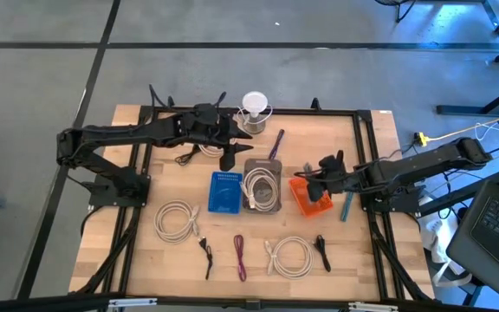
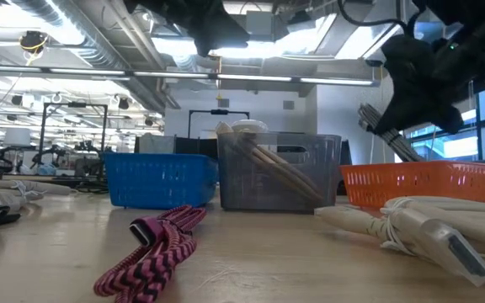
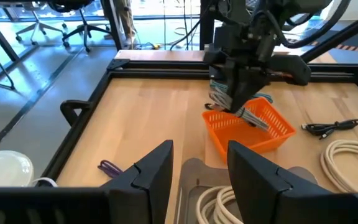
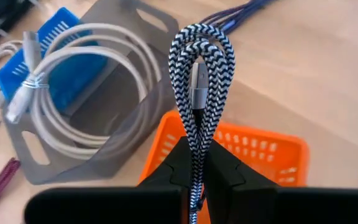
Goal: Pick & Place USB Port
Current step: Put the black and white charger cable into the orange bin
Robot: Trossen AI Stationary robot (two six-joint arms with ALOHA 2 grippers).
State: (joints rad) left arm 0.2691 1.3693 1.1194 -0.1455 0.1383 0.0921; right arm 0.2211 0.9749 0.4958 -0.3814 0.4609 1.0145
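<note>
Fingers of the right gripper pinched a folded black-and-white braided cable, hanging over the orange basket right of centre in the high view. Judging by that, the placing step was in hand; next would come lowering and letting go. Left gripper, fingers spread and empty, hovered above the grey basket. Cable's far end was hidden.

Right gripper over orange basket, clamped on striped cable. Left gripper fingers apart above grey bin.
</note>
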